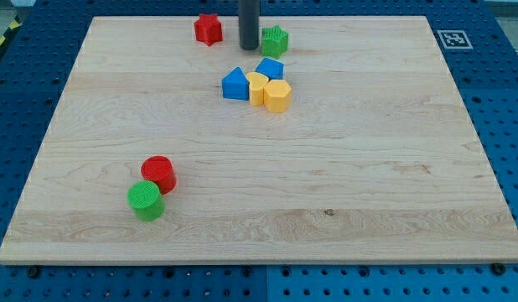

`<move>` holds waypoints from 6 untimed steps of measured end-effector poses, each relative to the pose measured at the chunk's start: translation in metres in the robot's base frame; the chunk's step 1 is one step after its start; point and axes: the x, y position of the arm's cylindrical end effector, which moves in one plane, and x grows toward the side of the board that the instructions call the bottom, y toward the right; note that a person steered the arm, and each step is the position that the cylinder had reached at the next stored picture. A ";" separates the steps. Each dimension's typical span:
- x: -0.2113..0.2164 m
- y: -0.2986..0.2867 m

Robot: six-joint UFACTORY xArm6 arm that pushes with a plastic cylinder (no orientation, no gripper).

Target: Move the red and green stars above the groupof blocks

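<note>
The red star (208,28) lies near the view's top edge of the wooden board (368,168). The green star (274,40) lies to its right. My tip (248,48) stands between the two stars, close to the green star's left side. Just below them is a group of blocks: a blue block (235,84), a second blue block (270,69), a yellow block (256,86) and a yellow hexagonal block (277,96), all touching or nearly so.
A red cylinder (158,174) and a green cylinder (146,200) sit together at the view's lower left. A fiducial tag (452,39) lies off the board's top right corner. Blue pegboard surrounds the board.
</note>
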 end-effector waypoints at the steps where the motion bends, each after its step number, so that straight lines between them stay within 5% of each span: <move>1: 0.017 -0.062; 2: 0.032 -0.136; 3: -0.013 -0.172; 4: -0.046 -0.164; 6: -0.048 -0.095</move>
